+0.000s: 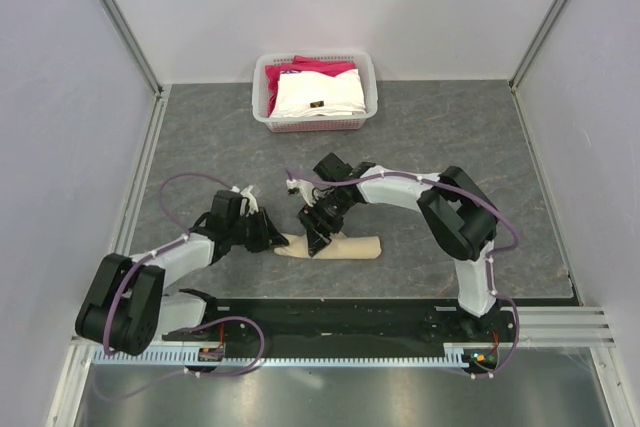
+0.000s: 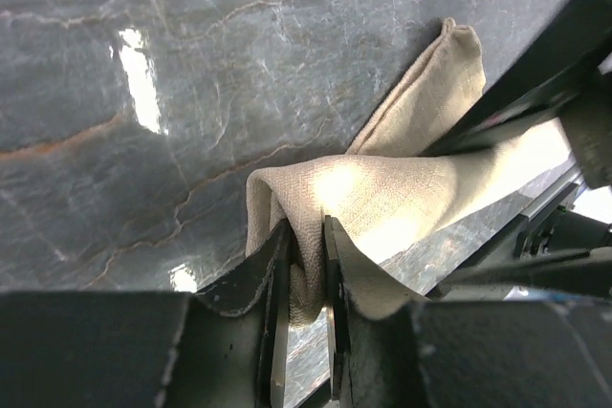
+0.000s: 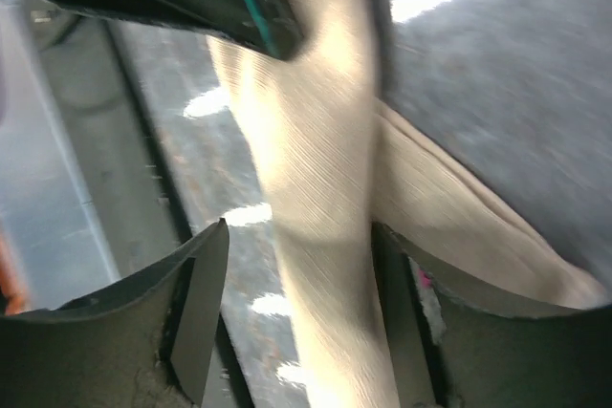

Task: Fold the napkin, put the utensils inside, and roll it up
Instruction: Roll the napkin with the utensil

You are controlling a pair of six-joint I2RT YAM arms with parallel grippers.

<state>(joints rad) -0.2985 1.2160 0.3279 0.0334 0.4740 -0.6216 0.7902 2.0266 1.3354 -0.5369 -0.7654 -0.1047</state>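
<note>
The napkin (image 1: 335,246) lies as a tan roll on the table (image 1: 500,167), near the front edge and between the two arms, its length running left to right.

The left gripper (image 2: 306,269) is nearly closed, and it pinches a fold of cloth at the left end of the roll. The cloth is pressed thin between the two fingers (image 2: 275,279). From there the napkin (image 2: 402,193) spreads away over the grey marbled top.

The right gripper (image 3: 301,317) stands wide open across the middle part of the roll. One finger (image 3: 196,312) is clear of the cloth on one side, and the other is just beside the napkin (image 3: 320,188) on the other side. It grips nothing. In the top view it (image 1: 318,238) comes down on the roll just right of the left gripper (image 1: 270,238), so the two are close together.

At the far side, well apart from the roll, is a white basket (image 1: 262,97). It holds a white cloth (image 1: 320,95), folded, and a red cloth (image 1: 315,68) lies behind it.

The left arm lies low and reaches to the right. The right arm bends at a raised elbow, then stretches left, with its wrist turned down.
</note>
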